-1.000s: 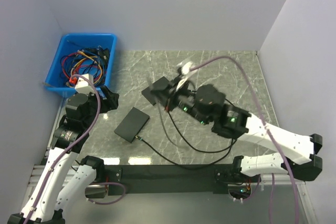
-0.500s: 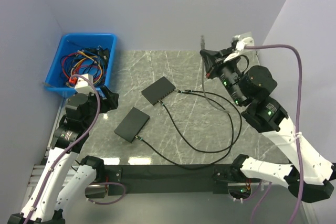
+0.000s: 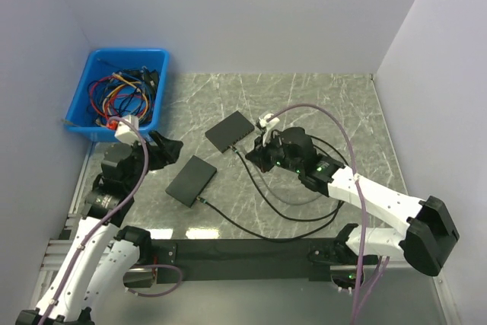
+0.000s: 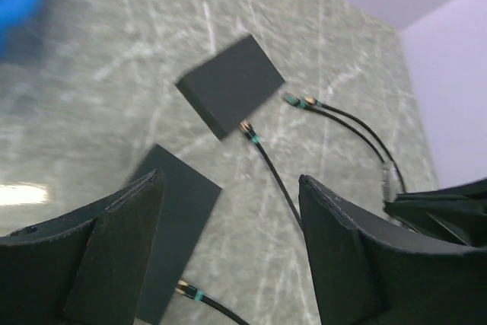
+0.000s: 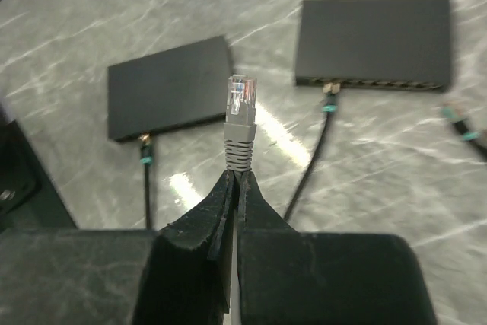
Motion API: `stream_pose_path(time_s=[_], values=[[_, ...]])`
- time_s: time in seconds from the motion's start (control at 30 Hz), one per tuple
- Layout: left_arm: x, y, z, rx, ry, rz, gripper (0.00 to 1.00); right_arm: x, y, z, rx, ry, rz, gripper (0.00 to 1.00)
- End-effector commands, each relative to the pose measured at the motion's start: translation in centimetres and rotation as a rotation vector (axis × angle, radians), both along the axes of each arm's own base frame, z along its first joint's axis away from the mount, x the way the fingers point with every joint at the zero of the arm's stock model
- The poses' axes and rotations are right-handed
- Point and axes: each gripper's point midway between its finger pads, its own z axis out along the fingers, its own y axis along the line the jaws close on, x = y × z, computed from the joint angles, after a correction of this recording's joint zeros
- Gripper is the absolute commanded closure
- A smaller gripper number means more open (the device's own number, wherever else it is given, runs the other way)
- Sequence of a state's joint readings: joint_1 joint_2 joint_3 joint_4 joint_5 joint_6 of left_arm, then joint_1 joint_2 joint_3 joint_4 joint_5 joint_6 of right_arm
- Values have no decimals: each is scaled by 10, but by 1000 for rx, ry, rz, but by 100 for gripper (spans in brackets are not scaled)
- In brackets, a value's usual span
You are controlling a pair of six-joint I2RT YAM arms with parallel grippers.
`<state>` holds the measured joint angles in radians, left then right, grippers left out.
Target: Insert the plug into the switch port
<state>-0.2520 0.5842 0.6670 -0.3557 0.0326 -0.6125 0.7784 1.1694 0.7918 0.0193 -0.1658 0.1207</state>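
Surface: grey marbled table (image 3: pixel 335 112), glossy, white-veined; plain pale walls round it.
Top view, layout: blue plastic bin (image 3: pixel 129 52) of tangled wires at 10 o'clock; far switch (image 3: pixel 230 130), a flat black slab, near centre; near switch (image 3: pixel 192 180), same shape, at its 7 o'clock.
Top view, change: right gripper (image 3: pixel 255 155) was up high at 1 o'clock half a sec ago; now down low at far switch's 4 o'clock. Reads as the approach for insertion; plug not seated yet.
Top view, left: left gripper (image 3: pixel 169 148) has nudged twd centre, at near switch's 10 o'clock, touching nothing.
Left wrist: left gripper (image 4: pixel 228 184) jaws apart, empty; both switches seen between the black fingers (image 4: pixel 114 256); view blurred.
Right wrist, claw: right gripper (image 5: pixel 234 180) clamped on the grey ribbed boot of the plug (image 5: pixel 240 112); plug upright, clear plastic tip.
Right wrist, target: port row (image 5: pixel 380 81) on far switch at 1 o'clock, one black cable (image 5: pixel 313 150) already in it; plug well apart from ports.
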Motion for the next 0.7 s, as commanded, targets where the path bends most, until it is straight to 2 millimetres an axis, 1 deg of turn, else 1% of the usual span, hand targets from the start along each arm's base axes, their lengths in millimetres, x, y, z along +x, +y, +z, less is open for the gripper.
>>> stream_pose_path(time_s=[0.0, 0.03, 0.07, 0.1, 0.17, 0.23, 0.27, 0.3, 0.37, 0.43, 0.47, 0.5, 0.57, 0.63, 0.67], values=[[-7, -25, 6, -151, -66, -107, 24, -16, 26, 43, 190, -69, 127, 100], [-9, -27, 6, -171, -82, -116, 23, -22, 29, 38, 191, -60, 144, 100], [-9, -29, -3, -182, -89, -126, 23, -28, 29, 33, 203, -49, 152, 100], [-12, -31, -1, -194, -115, -139, 23, -34, 31, 30, 212, -35, 179, 100], [-16, -38, -8, -211, -124, -180, 22, -48, 35, 21, 214, -9, 218, 100], [-18, -44, -11, -229, -118, -212, 23, -61, 42, 20, 226, 4, 270, 100], [-18, -47, -16, -234, -108, -226, 23, -71, 46, 16, 220, 12, 297, 100], [-17, -50, -13, -244, -123, -242, 24, -75, 50, 13, 216, 19, 312, 100], [-17, -55, -16, -255, -117, -262, 25, -83, 57, 8, 209, 36, 342, 100], [-14, -61, -21, -253, -97, -275, 27, -85, 62, 6, 215, 47, 354, 100], [-13, -63, -20, -249, -93, -280, 27, -86, 64, 4, 217, 54, 360, 100], [-11, -67, -26, -241, -61, -289, 28, -86, 67, 2, 227, 61, 366, 100], [-11, -74, -26, -241, -52, -311, 30, -88, 72, -1, 230, 80, 388, 100], [-13, -82, -29, -231, -33, -326, 30, -90, 76, 1, 247, 89, 404, 100], [-13, -84, -25, -230, -36, -329, 31, -91, 78, 0, 251, 101, 411, 100]])
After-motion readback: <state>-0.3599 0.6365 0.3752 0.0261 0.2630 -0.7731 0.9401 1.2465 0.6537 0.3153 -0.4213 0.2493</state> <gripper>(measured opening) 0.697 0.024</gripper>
